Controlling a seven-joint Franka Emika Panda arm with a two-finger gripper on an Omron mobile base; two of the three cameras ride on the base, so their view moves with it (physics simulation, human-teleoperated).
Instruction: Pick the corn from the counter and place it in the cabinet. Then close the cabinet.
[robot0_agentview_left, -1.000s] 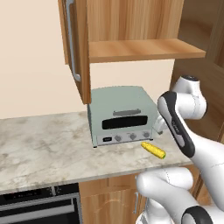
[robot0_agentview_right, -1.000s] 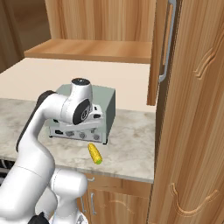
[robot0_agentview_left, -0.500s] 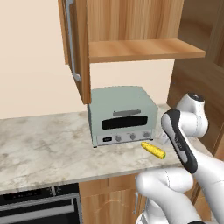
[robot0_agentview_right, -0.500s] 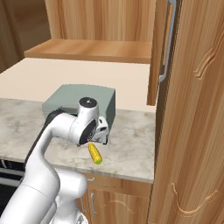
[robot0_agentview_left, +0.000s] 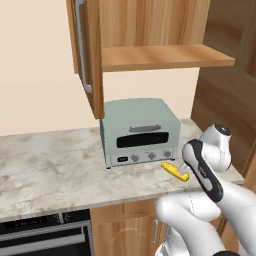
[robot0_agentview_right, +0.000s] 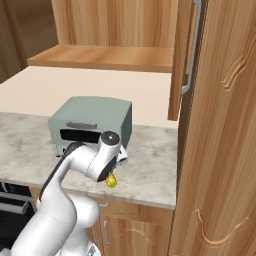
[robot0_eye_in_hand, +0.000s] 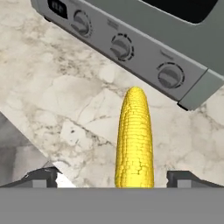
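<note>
1. Corn (robot0_eye_in_hand: 134, 140): bright yellow, rows of small kernels.
2. Counter (robot0_agentview_left: 50, 162): beige-grey marbled stone with pale veins.
3. Toaster oven (robot0_agentview_left: 139, 131): grey-green, dark window, silver knobs.
4. Cabinet (robot0_agentview_left: 150, 30): mid-brown wood grain, silver bar handle.
5. Arm (robot0_agentview_right: 75, 175): white with dark joints.
6. Fingertips (robot0_eye_in_hand: 41, 177): dark grey.

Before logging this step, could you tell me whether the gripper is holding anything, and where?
Nothing is held: the corn lies on the counter between the open gripper fingertips.
</note>
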